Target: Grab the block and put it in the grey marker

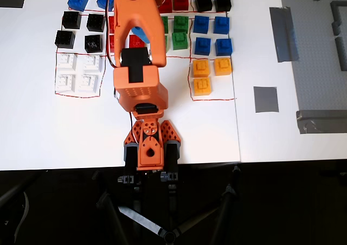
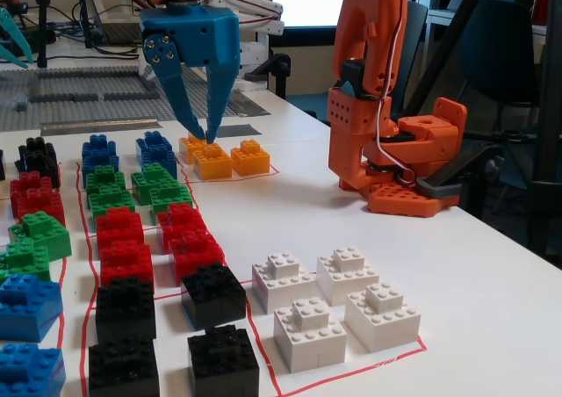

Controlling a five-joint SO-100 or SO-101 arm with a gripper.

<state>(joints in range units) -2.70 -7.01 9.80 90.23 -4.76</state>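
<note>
Orange arm [image 1: 138, 50], blue gripper [image 2: 208, 139]. Yellow-orange blocks [image 1: 201, 67]; red, green, blue, black, white bricks [image 2: 336, 309] inside thin red outlines. Dark grey marker [image 1: 265, 99], right of overhead view.

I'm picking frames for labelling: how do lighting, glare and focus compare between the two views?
Overhead view: even light, mild glare washing out the white bricks, orange blocks crisp. Fixed view: bright window behind, gripper and orange blocks sharp, nearest blue bricks slightly soft.
</note>
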